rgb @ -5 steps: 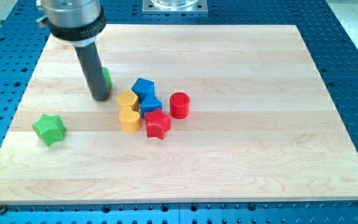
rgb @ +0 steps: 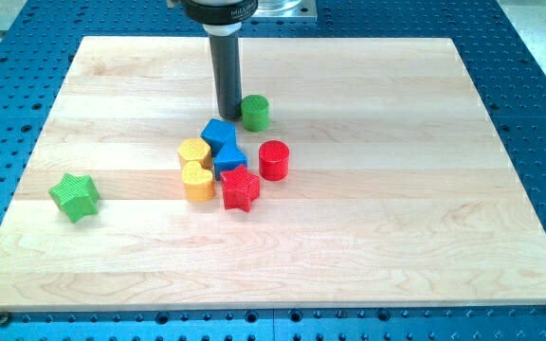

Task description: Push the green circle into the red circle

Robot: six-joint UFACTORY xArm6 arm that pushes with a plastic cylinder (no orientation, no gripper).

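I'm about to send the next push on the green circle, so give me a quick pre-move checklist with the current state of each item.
1. My tip beside the green circle: ok, it stands just to the circle's left in the view.
2. Tip touching the circle: cannot tell, any gap is too small to see.
3. Red circle in sight: ok, it sits below and slightly right of the green circle.
4. Path between the two circles: ok, bare board lies between them.
5. Push line: not ok, the tip is left of the green circle, not above it, so a straight push would likely miss.
6. Blue blocks near the tip: not ok, a downward move could nudge them.
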